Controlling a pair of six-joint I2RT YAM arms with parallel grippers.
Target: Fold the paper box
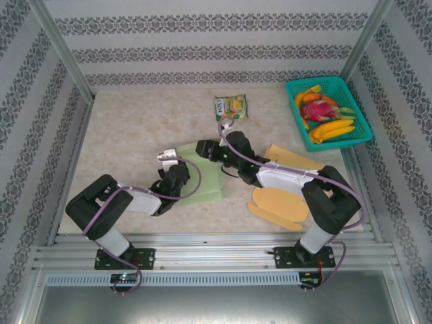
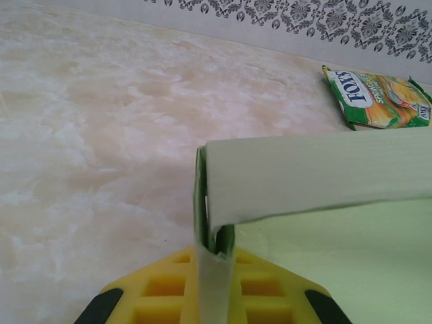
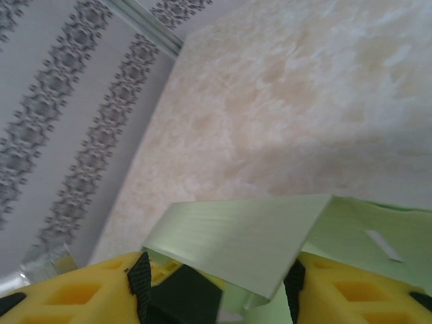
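Observation:
The light green paper box (image 1: 206,179) lies mostly flat mid-table, one long flap (image 2: 317,169) raised. My left gripper (image 1: 177,177) is at its left edge. In the left wrist view its yellow fingers (image 2: 216,255) are shut on a thin upright fold of the green paper. My right gripper (image 1: 206,150) is at the box's far edge. There another folded flap (image 3: 243,236) spans the gap between the two black pads (image 3: 293,290) of my right gripper (image 3: 216,290), which do not hold it, the jaws about half apart.
A Fox's candy packet (image 1: 231,106) lies behind the box. A teal basket (image 1: 360,117) of fruit stands at the back right. Flat orange paper pieces (image 1: 280,202) lie under and beside the right arm. Patterned walls enclose the table.

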